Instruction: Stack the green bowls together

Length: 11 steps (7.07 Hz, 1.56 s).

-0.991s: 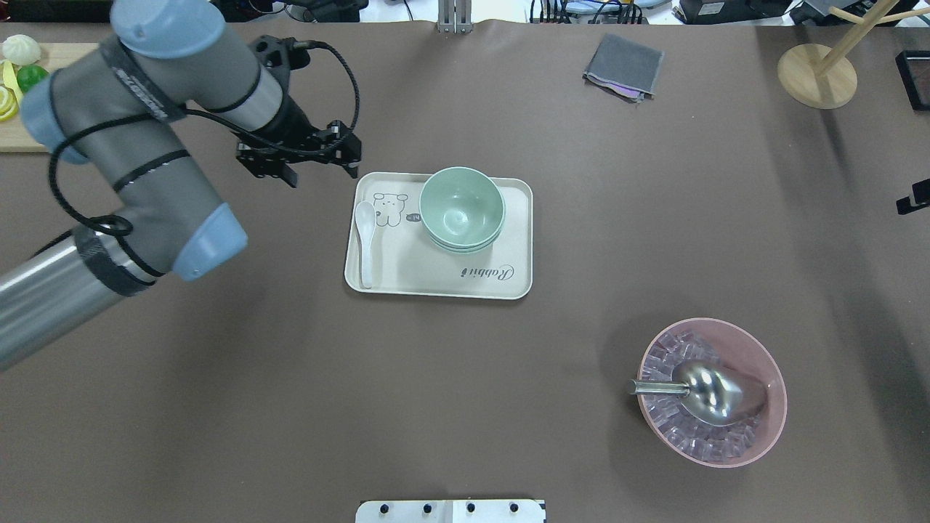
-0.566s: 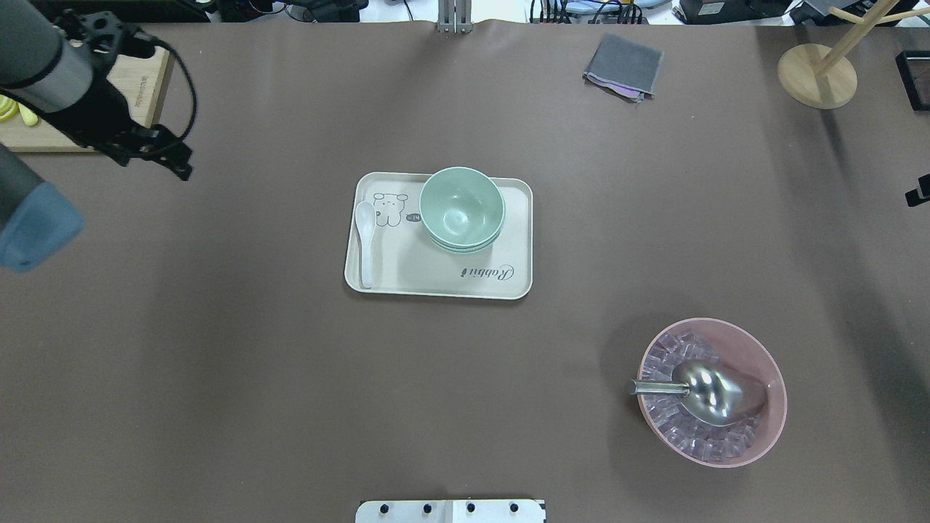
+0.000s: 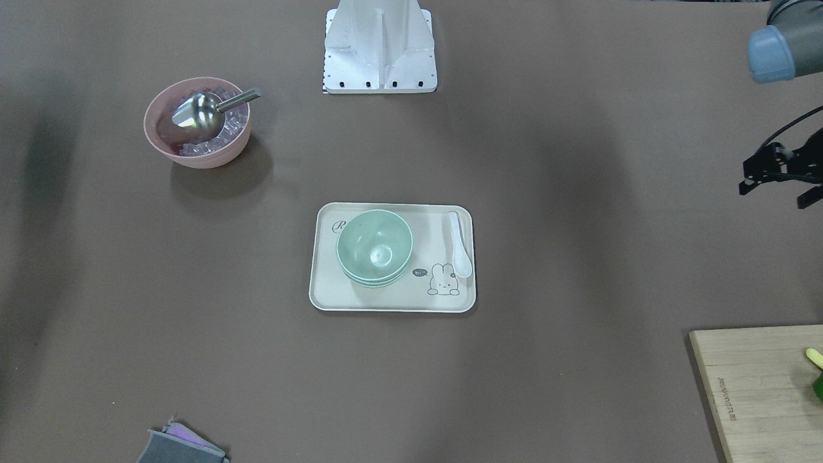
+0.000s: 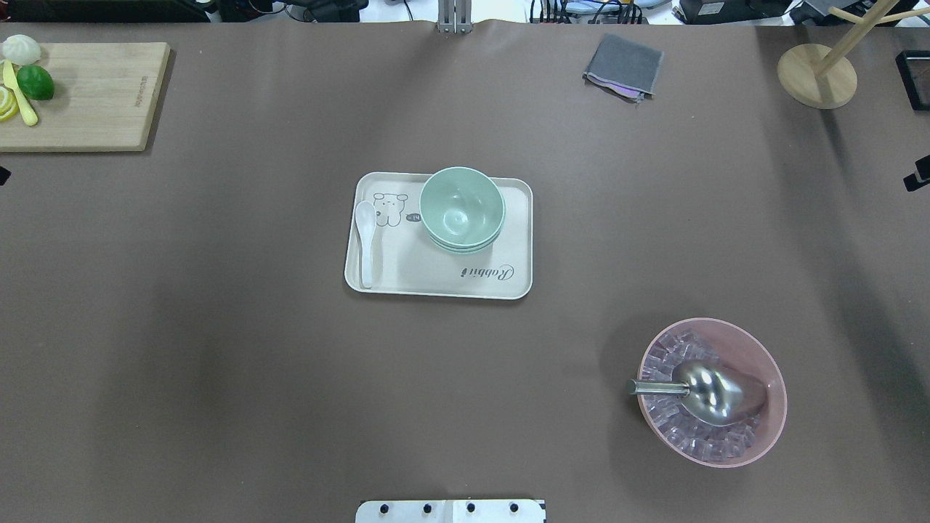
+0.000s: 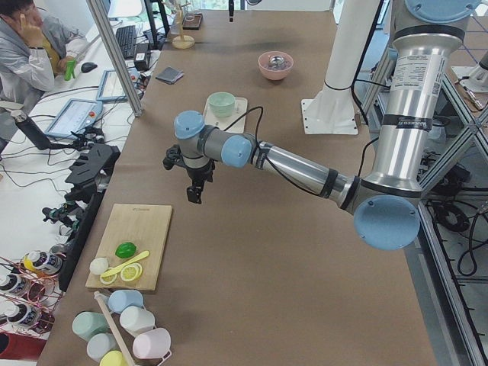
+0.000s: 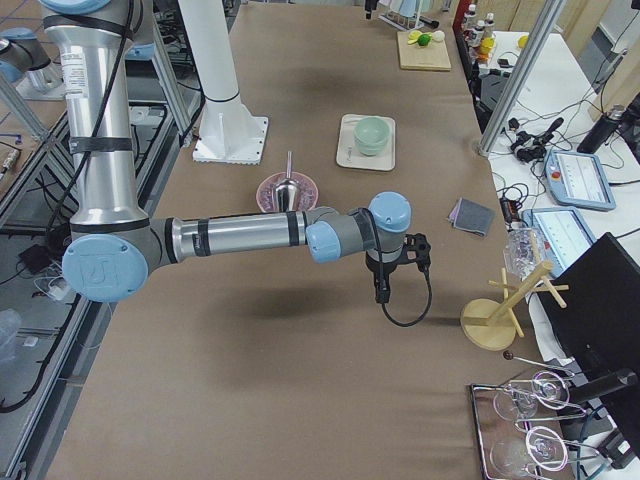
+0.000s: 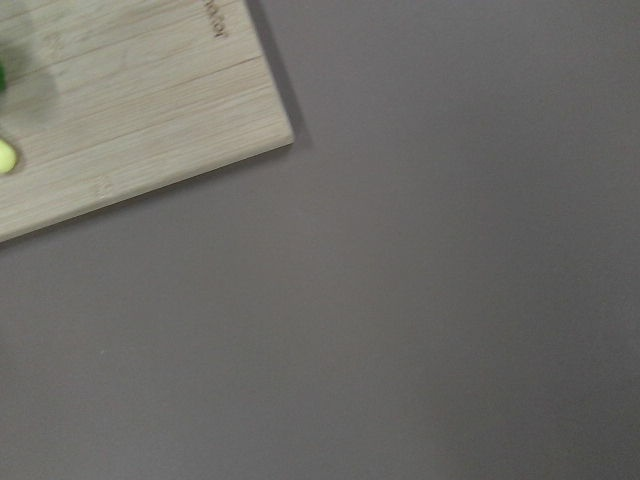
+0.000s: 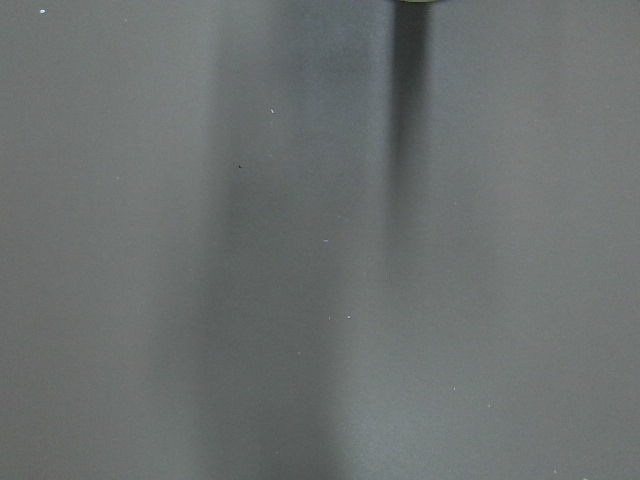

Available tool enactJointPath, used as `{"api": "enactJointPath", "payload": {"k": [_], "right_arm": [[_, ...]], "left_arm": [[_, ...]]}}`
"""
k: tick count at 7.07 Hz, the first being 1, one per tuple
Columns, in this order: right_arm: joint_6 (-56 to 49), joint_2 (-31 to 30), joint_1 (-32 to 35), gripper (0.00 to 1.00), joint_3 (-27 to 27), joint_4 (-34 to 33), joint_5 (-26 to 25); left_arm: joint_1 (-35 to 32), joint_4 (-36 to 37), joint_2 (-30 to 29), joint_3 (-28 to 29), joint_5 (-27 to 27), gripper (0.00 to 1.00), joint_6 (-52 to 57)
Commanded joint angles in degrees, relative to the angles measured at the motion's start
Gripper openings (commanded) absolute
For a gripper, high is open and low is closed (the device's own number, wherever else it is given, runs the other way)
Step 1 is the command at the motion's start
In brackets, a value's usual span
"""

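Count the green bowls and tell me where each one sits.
3 green bowls, all nested in one stack on the cream tray. Only rim edges of the lower two show, so another could be hidden.

Under the topmost of the green bowls (image 4: pixel 461 207), the lower ones are hidden but for slivers of rim. The left gripper (image 3: pixel 771 195) is partly cut off by the front-facing view's edge. The right gripper (image 6: pixel 381 292) is shown large enough for its jaws to be seen open. The cutting board (image 7: pixel 130 110) is blurred.
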Motion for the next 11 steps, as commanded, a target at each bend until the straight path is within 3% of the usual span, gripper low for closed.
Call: {"api": "enactJointPath", "payload": {"k": [1, 4, 11], "right_arm": [[-0.1, 0.4, 0.1, 1.00, -0.7, 0.0, 0.7], [-0.1, 0.3, 0.8, 1.00, -3.3, 0.6, 0.6], [-4.7, 0.4, 2.1, 1.00, -3.5, 0.7, 0.0]], "left_arm": [[-3.0, -2.4, 3.6, 1.6, -0.2, 0.98, 2.1], [-5.6, -2.1, 3.7, 1.5, 0.1, 0.98, 7.3], [-6.0, -2.1, 4.1, 2.8, -0.3, 0.98, 6.3]]}}
